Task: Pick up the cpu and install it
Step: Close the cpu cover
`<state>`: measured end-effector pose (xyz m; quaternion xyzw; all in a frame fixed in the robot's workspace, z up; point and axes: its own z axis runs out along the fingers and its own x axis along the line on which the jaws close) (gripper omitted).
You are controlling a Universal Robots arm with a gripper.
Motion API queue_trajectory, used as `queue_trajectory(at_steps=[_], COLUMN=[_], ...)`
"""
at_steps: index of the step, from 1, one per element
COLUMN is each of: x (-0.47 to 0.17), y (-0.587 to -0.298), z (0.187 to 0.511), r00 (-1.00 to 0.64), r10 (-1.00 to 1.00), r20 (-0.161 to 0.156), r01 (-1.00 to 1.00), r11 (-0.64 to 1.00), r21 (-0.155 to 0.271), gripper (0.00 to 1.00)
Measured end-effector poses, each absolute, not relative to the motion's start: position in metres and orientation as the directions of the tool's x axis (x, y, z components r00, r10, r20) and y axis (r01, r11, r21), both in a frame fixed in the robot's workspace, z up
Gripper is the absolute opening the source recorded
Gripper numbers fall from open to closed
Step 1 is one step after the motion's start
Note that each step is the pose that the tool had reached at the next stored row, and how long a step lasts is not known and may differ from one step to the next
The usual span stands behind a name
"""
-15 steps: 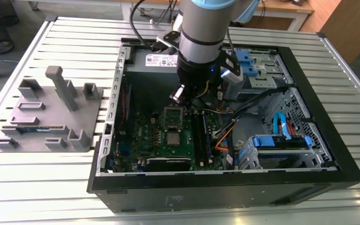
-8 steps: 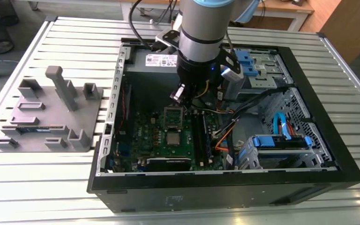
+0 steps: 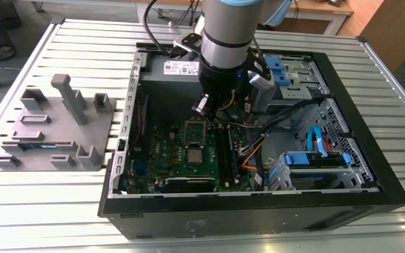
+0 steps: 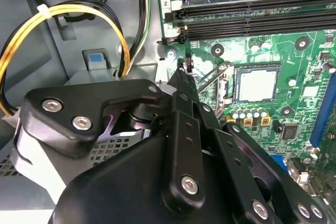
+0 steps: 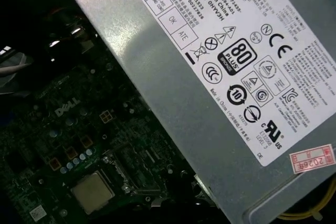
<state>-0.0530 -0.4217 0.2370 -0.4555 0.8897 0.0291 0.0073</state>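
Here the gripper (image 3: 210, 108) hangs inside the open computer case (image 3: 371, 174), at the end of the grey arm (image 3: 223, 42) that comes down from the twelve o'clock edge of the exterior view. In the second wrist view its black fingers (image 4: 181, 85) come together at one narrow tip with no gap visible and nothing seen between them (so they look closed and empty). That tip hovers above the green motherboard (image 4: 304, 61), just beside the raised metal socket lever (image 4: 210, 77).

The cpu (image 4: 256, 84) lies flat in its socket on the board, silvery top up, at about three o'clock of the fingertip in the second wrist view and apart from it. In the exterior view the same chip (image 3: 194, 155) sits at roughly six o'clock of the gripper, lower on the board, with the open socket frame (image 3: 194, 128) between them. The first wrist view shows the cpu (image 5: 93, 191) beside the dark frame as well.

Long black memory slots (image 4: 252, 17) run near the socket. The grey power supply (image 5: 231, 77) stands close by the wrist, and yellow and black cables (image 4: 79, 19) loop over the case's metal wall.

Outside the case, at nine o'clock in the exterior view, a grey parts holder (image 3: 55, 132) rests on the slatted metal table (image 3: 83, 42).
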Motion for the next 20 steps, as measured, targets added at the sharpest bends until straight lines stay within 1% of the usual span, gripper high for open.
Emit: queue_trajectory(at_steps=[20], x=[-0.0539], y=[-0.423], z=[0.241], r00=[-0.53], r10=[-0.847], r20=[-0.044], r01=[-0.848], r11=[0.528], r21=[0.038], gripper=[0.11])
